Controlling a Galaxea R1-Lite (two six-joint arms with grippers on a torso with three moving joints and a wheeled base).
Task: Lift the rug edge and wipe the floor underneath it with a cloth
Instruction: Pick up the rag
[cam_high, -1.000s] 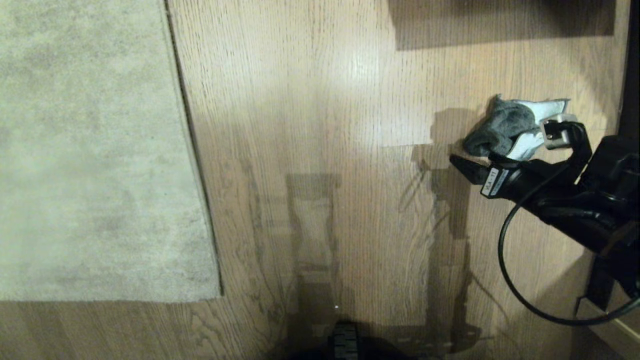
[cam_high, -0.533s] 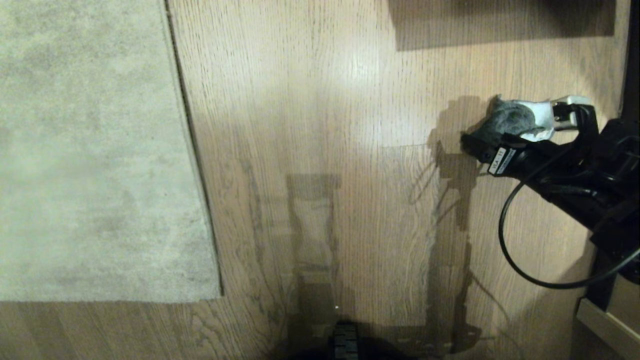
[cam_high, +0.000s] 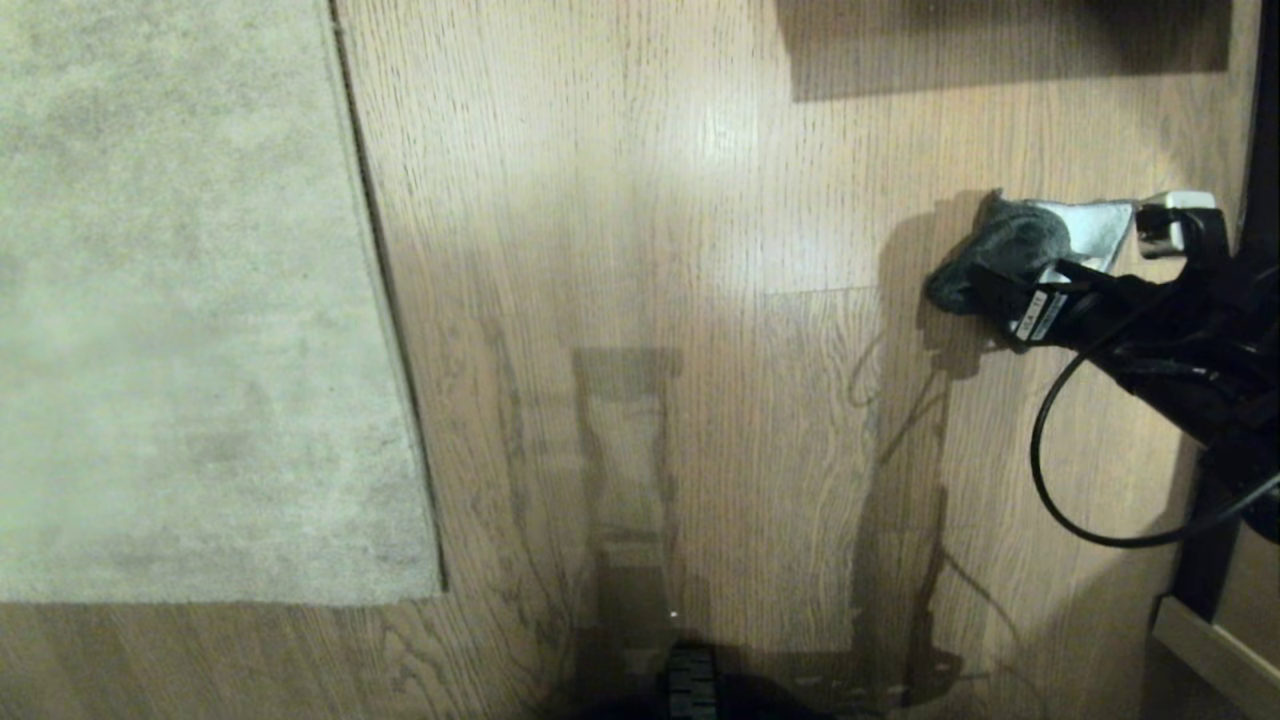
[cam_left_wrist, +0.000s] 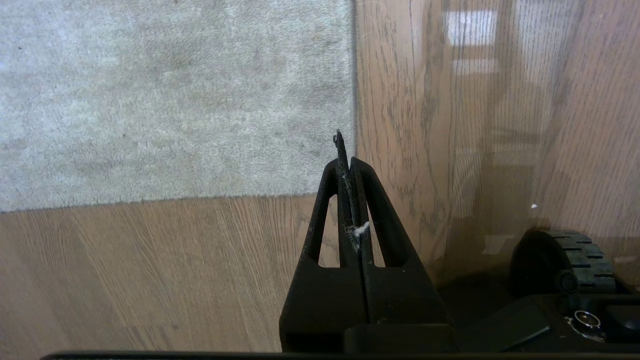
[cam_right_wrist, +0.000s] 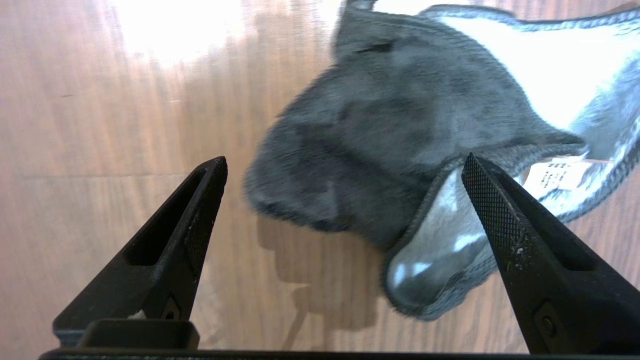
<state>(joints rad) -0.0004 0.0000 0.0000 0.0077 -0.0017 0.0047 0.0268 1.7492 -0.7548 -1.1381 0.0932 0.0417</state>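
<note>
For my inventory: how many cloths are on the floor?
1. The cloth lies on the floor at the right, far from the rug, under the open right gripper. No others visible.

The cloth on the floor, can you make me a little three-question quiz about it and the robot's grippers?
1. True or false: the cloth is lying on the rug.
2. Which gripper is open over the cloth: A left, B right?
3. Fill in: the left gripper is ____.

Key: 1 false, it lies on the floor, apart from the rug. 2 B, the right gripper has fingers spread either side of the cloth. 3 shut.
</note>
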